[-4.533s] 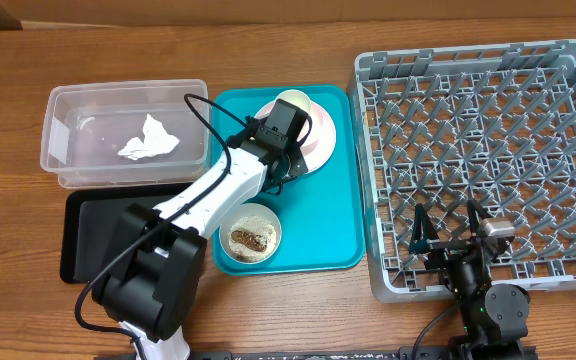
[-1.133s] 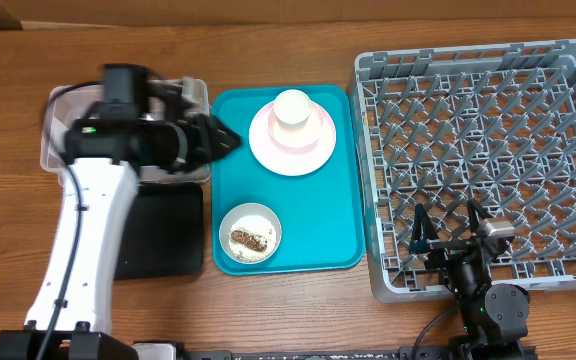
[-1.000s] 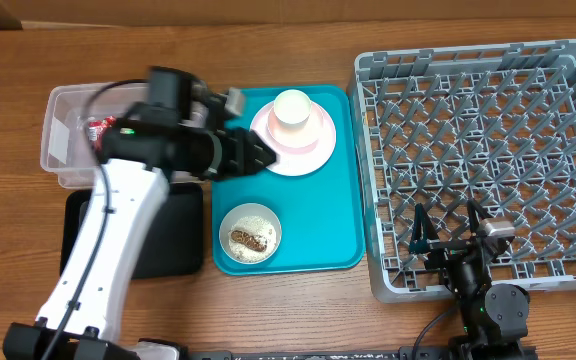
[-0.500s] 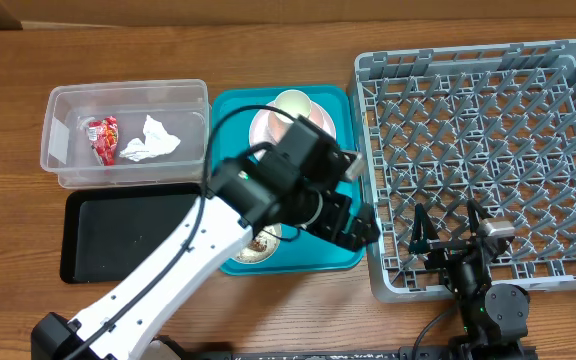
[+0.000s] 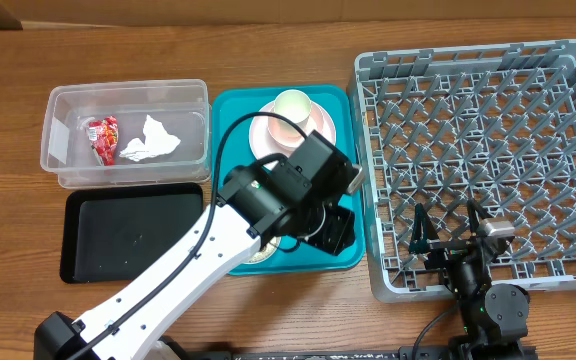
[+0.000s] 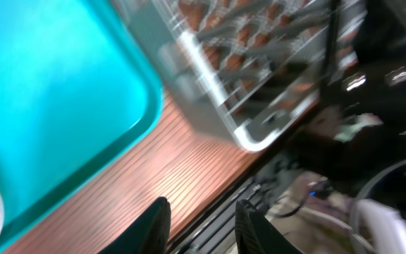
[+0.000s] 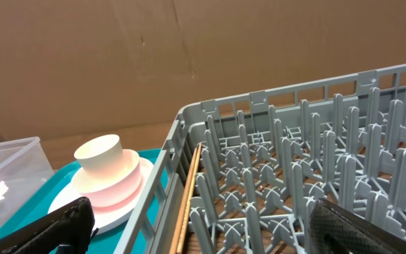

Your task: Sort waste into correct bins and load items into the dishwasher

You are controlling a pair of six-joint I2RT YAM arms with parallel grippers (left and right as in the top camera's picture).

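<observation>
My left gripper [image 5: 335, 231] hovers over the near right corner of the teal tray [image 5: 340, 170], its dark fingers [image 6: 157, 224] a little apart with nothing between them. The arm covers most of the grey-white bowl [image 5: 256, 257] of rice. A pale cup [image 5: 293, 105] sits upright in a pink bowl on the plate [image 5: 268, 128] at the tray's far end. The red wrapper [image 5: 101, 138] and white napkin [image 5: 148, 140] lie in the clear tub [image 5: 63, 105]. The black tray [image 5: 133, 232] holds nothing. My right gripper [image 5: 446, 232] stands open at the dish rack's [image 5: 488, 130] near edge.
The left wrist view is blurred and shows the teal tray's corner [image 6: 62, 92], the rack's corner [image 6: 245, 120] and a strip of wooden table [image 6: 168, 169]. A wooden stick [image 7: 189, 197] lies along the rack's left wall. The rack's pegs [image 7: 302, 169] stand upright.
My left arm swung from the clear tub across the teal tray to its near right corner. The red wrapper now lies in the tub. The right arm has not moved.
</observation>
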